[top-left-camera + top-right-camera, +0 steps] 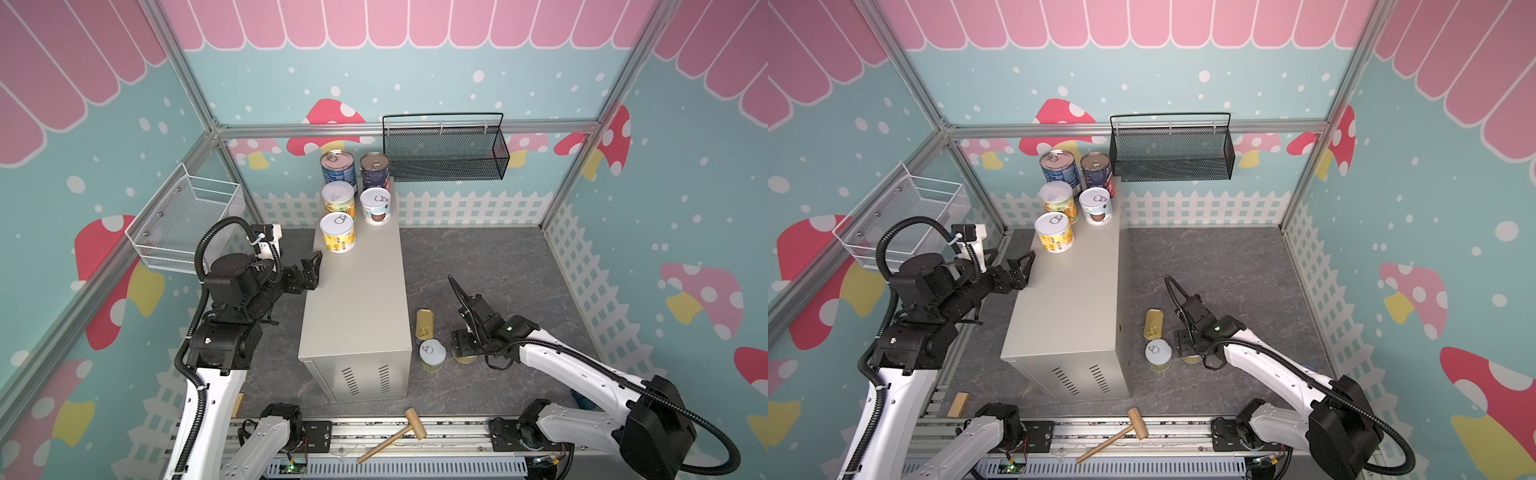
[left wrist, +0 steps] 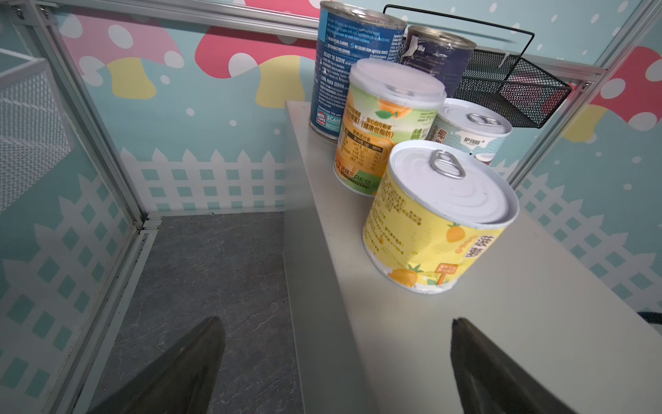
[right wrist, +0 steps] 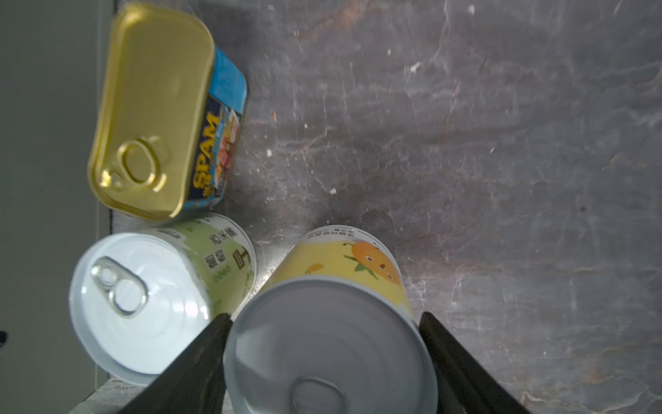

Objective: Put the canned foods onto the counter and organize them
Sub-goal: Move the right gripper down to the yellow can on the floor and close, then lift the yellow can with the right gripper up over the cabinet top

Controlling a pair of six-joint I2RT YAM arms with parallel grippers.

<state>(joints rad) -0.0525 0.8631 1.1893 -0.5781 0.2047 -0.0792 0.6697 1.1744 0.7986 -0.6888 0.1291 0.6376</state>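
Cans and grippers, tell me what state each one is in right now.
Blue can, upright on the counter.
Navy can, upright on counter.
Capped can, upright on counter.
Teal can, upright on counter.
Yellow can, upright on counter.
Gold tin, flat on the floor.
Green can, upright on floor.
Held can, upright just off floor, gripped.
Left gripper, open, empty.
Right gripper, shut on held can.
Mallet, lying on the rail.

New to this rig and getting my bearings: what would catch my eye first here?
Five cans cluster at the far end of the beige counter. Beside it, the right gripper clasps a yellow can, next to a gold tin and a green can on the floor. The left gripper hangs open at the counter's left edge.
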